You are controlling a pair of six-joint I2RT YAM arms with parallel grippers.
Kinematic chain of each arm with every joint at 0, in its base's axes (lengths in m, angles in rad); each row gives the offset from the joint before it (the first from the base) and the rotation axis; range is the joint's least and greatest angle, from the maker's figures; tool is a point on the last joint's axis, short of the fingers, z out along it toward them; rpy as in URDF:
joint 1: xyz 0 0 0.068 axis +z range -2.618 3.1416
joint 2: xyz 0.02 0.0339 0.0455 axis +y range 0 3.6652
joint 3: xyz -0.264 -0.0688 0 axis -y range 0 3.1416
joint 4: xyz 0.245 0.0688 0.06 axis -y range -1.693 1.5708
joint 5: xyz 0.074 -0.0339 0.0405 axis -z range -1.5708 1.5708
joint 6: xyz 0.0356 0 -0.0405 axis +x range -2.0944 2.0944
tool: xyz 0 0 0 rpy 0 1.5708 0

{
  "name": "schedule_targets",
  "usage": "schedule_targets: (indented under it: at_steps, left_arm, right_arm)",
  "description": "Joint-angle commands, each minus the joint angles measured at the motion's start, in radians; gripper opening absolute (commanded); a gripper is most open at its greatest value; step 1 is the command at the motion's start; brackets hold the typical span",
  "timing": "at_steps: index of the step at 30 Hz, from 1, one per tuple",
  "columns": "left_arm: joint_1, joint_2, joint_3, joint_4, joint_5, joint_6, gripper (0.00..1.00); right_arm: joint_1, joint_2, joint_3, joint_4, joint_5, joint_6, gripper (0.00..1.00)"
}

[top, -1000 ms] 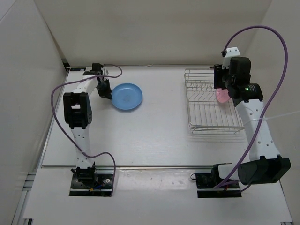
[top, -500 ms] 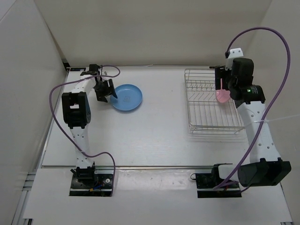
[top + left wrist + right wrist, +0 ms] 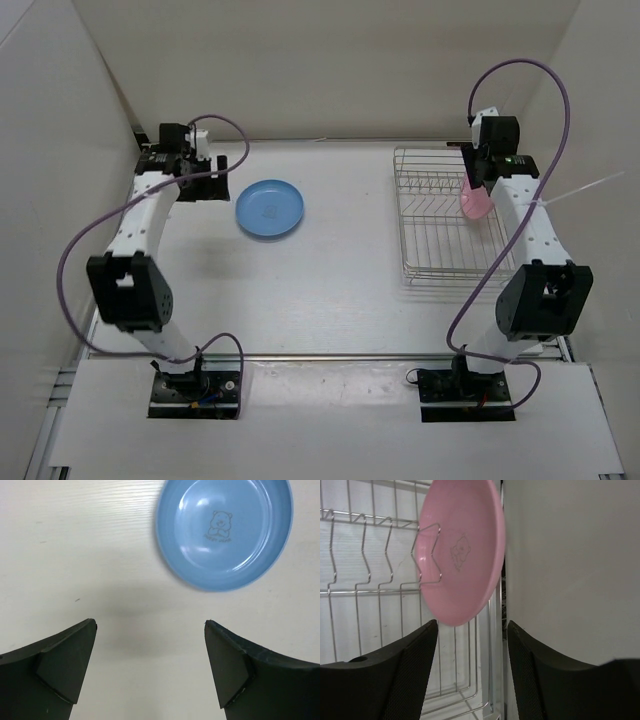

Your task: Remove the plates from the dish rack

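The light blue plate (image 3: pixel 270 208) (image 3: pixel 225 530) lies flat on the table, left of centre. My left gripper (image 3: pixel 210 178) (image 3: pixel 150 630) hovers just to its left, open and empty, with only bare table between the fingers. The pink plate (image 3: pixel 475 203) (image 3: pixel 462 555) stands on edge in the dish rack (image 3: pixel 410 270) (image 3: pixel 350 592), leaning on a wire prong at the rack's right side. My right gripper (image 3: pixel 481 160) (image 3: pixel 472 624) is above the rack, open. The pink plate's rim sits just ahead of its fingertips, not between them.
White walls enclose the table on the left, back and right. The right wall (image 3: pixel 570 555) stands close beside the rack and the right finger. Purple cables (image 3: pixel 520 70) loop above both arms.
My left gripper has opened, let go of the blue plate and drawn back to the left. The right gripper has shifted back over the rack. The pink plate stays in the rack.
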Motion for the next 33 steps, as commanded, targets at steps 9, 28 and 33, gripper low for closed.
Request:
schedule_targets:
  at_steps: [9,28,33]
  left_arm:
    - [0.071,-0.493,-0.406,0.081,-0.207,0.177,1.00]
    - [0.140,-0.522,-0.379,0.093,-0.176,0.186,1.00]
    - [0.150,-0.513,-0.379,0.093,-0.152,0.186,1.00]
  right_arm:
    - [-0.059,0.110,0.096,0.139,0.016,-0.088,0.55]
    - [-0.080,0.248,0.136,0.166,0.097,-0.076,0.03]
    - [-0.048,0.248,0.157,0.175,0.230,-0.042,0.00]
